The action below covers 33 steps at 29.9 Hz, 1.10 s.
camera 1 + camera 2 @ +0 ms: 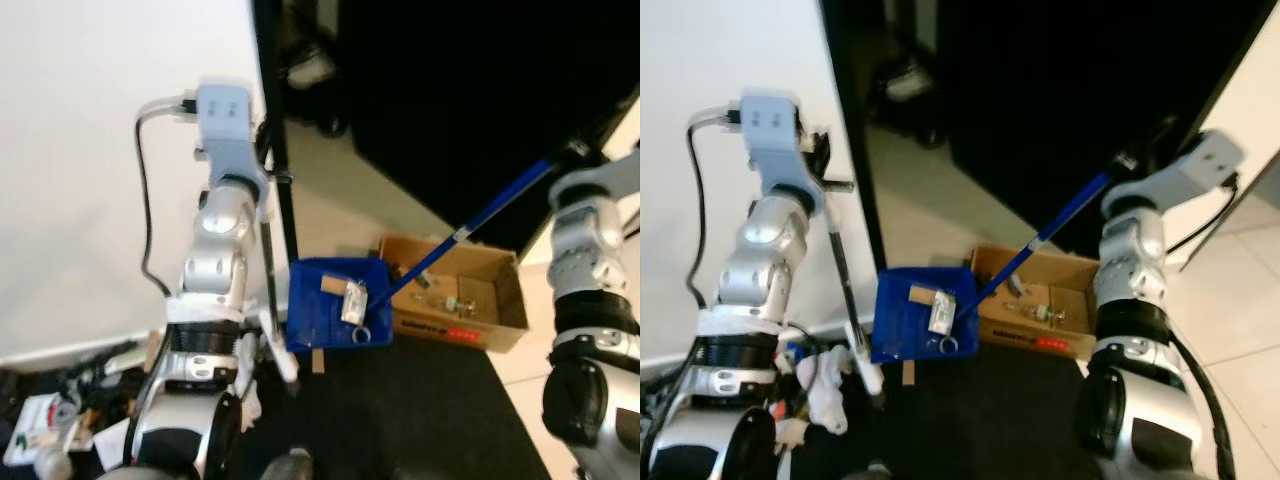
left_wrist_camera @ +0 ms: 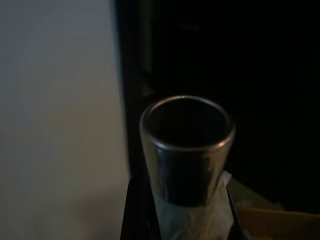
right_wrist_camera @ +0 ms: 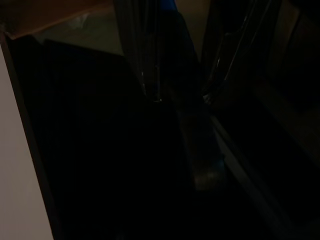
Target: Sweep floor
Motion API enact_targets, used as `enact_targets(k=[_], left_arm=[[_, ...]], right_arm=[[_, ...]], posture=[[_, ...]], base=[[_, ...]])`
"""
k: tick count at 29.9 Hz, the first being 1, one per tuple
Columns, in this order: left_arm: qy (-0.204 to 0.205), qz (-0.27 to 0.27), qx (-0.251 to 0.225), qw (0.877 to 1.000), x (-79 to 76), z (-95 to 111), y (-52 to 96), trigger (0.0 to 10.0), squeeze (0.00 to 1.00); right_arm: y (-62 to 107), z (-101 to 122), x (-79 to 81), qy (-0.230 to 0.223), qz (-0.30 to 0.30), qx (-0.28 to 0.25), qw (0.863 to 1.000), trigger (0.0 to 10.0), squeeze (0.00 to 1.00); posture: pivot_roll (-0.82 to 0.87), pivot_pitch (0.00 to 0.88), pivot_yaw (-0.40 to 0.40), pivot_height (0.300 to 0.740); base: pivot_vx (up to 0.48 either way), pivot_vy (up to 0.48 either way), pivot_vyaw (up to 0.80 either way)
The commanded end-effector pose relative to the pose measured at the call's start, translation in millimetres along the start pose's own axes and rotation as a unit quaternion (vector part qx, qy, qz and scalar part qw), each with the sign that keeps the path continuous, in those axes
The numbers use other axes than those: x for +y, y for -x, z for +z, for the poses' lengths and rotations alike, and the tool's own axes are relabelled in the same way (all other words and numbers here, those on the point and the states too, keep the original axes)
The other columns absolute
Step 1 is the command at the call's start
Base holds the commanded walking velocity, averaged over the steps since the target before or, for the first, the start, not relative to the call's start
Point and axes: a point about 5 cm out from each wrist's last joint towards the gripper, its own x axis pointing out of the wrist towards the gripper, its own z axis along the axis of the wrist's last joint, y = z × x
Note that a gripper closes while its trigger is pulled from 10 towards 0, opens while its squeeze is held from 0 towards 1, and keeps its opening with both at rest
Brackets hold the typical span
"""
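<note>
- An open cardboard box (image 1: 470, 295) with small items inside sits on pale floor beside a black mat (image 1: 400, 420).
- Clutter (image 1: 60, 410) lies against the white wall (image 1: 90, 150).

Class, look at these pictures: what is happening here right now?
The robot is clearing up sweepings. Its right claw holds the long blue handle of a blue dustpan, which sits on the floor with a few scraps inside, right beside an open cardboard box. Its left arm is raised, gripping a thin dark broomstick whose metal top end shows in the left wrist view. A pale wall is on its left.
</note>
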Motion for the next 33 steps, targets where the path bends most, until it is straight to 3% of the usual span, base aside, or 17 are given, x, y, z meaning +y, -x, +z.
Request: enact_targets(k=[1, 25, 33], left_arm=[[-0.004, -0.009, -0.027, 1.0, -4.1, 11.3, -1.5, 10.0, 0.0], [-0.004, -0.016, -0.027, 1.0, -6.3, 12.4, -2.7, 10.0, 0.0], [-0.004, -0.016, -0.027, 0.999, -7.5, 12.4, -2.5, 10.0, 0.0]], right_arm=[[-2.2, 11.4, -0.2, -0.023, -0.002, -0.028, 0.999, 10.0, 0.0], [-2.9, 16.1, 0.2, -0.019, -0.002, -0.038, 0.999, 10.0, 0.0], [-2.6, 15.3, 0.1, -0.019, -0.004, -0.037, 0.999, 10.0, 0.0]], posture=[[-0.04, 0.0, 0.028, 0.74], [-0.03, 0.0, 0.032, 0.74], [-0.03, 0.0, 0.031, 0.74]], base=[[0.307, -0.364, 0.0], [0.303, -0.369, 0.0], [0.0, -0.449, 0.0]])
